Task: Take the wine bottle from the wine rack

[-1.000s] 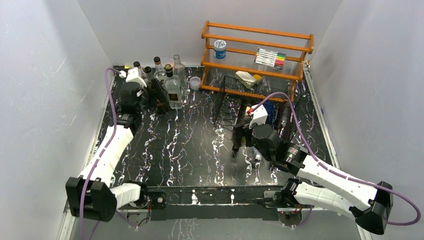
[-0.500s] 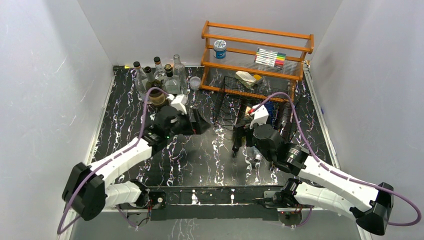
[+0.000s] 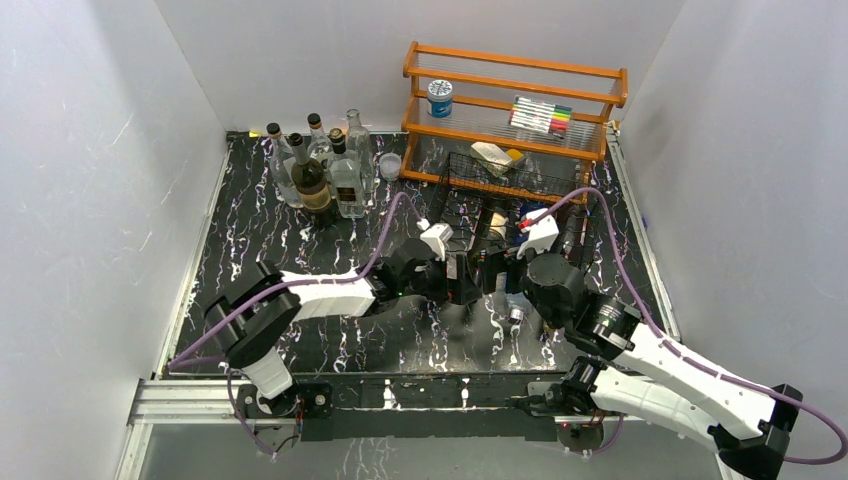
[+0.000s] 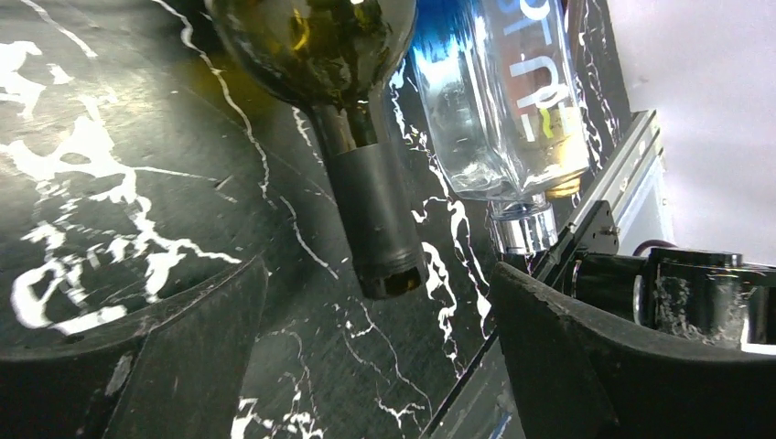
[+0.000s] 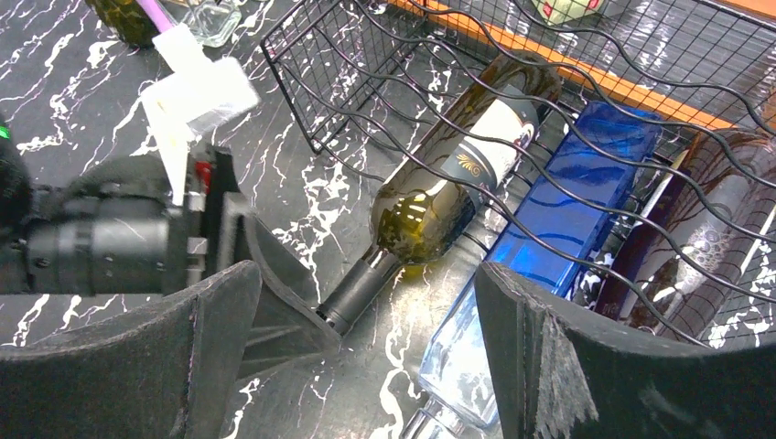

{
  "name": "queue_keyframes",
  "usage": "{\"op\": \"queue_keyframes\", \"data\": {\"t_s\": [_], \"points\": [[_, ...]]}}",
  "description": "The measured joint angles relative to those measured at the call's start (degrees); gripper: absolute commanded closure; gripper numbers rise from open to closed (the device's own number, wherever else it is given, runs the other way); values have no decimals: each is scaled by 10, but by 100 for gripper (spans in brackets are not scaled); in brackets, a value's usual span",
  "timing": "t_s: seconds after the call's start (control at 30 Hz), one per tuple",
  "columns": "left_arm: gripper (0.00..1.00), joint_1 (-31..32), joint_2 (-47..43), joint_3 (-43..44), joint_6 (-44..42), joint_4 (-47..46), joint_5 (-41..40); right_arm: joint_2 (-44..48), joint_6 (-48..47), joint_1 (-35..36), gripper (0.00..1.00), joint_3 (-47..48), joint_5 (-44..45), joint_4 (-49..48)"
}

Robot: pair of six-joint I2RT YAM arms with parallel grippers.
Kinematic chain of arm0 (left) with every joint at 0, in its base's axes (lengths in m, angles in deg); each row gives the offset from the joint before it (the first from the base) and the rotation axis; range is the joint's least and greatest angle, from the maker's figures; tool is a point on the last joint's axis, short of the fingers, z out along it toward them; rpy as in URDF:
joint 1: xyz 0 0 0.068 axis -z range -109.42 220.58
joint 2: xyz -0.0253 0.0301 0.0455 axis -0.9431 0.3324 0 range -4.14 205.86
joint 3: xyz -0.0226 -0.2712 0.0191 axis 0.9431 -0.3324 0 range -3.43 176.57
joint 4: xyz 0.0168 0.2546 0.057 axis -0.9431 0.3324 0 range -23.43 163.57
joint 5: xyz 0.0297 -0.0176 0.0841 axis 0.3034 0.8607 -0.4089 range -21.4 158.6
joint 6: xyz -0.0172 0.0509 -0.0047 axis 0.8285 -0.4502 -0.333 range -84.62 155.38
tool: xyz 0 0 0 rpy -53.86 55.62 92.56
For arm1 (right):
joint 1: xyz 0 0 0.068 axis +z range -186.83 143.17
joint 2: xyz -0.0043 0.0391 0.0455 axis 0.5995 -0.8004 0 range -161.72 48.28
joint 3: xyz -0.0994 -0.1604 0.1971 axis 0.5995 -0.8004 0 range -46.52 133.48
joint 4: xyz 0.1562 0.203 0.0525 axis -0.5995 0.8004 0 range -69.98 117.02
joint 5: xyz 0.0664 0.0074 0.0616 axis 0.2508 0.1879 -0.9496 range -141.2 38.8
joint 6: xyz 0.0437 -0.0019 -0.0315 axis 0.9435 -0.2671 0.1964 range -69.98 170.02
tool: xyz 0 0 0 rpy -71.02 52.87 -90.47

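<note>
The wine bottle (image 5: pixel 439 197), dark green with a black capsule, lies in the leftmost occupied slot of the black wire wine rack (image 5: pixel 352 69), its neck (image 4: pixel 371 210) sticking out over the table. My left gripper (image 4: pixel 375 366) is open and low in front of the bottle's mouth, which sits just ahead of the gap between the fingers (image 4: pixel 586 357). My right gripper (image 5: pixel 366 366) is open too, hovering over the neck and the left gripper's finger (image 5: pixel 270 302). From above, the left gripper (image 3: pixel 472 280) and right gripper (image 3: pixel 512 290) meet at the wine rack (image 3: pixel 455 205) front.
A blue-tinted clear bottle (image 5: pixel 549 229) and a dark purple bottle (image 5: pixel 714 247) lie in the slots to the right. Several upright bottles (image 3: pixel 315 180) stand at the back left. An orange wooden shelf (image 3: pixel 515 100) stands behind the rack.
My left arm has swung from the upright bottles at the back left across the table to the rack's front. The right arm has shifted slightly to the right.
</note>
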Motion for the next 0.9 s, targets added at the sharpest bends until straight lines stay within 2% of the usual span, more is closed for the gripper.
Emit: {"op": "queue_keyframes", "data": {"t_s": [0.43,0.6,0.9], "points": [[51,19,106,52,7,-42,-19,13,0,0,2,7,6,31],[71,21,108,61,2,-45,-22,13,-1,0,2,7,11,34],[98,18,89,35,-3,-27,-38,10,-42,0,2,4,-2,26]]}}
